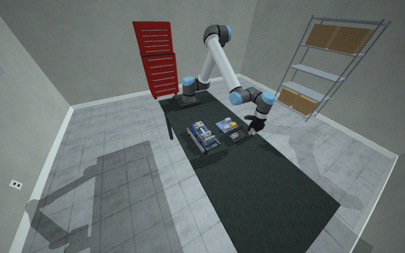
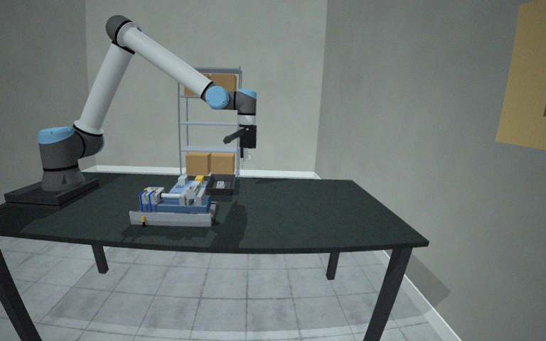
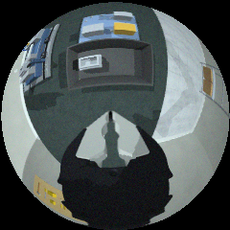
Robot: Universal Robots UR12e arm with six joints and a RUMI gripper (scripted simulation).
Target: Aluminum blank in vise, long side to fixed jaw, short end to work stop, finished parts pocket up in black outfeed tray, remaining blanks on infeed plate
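My gripper hangs above the table's right edge, just beside the black outfeed tray; its fingers are shut with nothing between them, as the wrist view shows. The tray holds one finished part, flat with its pocket up, at its left side. Beyond the tray, the blue infeed plate carries gray blanks and a yellow brass blank. The vise stands to the left on the table; it also shows in the exterior view. What lies between its jaws is too small to tell.
The table edge runs close under the gripper, with floor to its right. A metal shelf with cardboard boxes stands beyond that edge. A red tool cabinet stands behind the arm's base.
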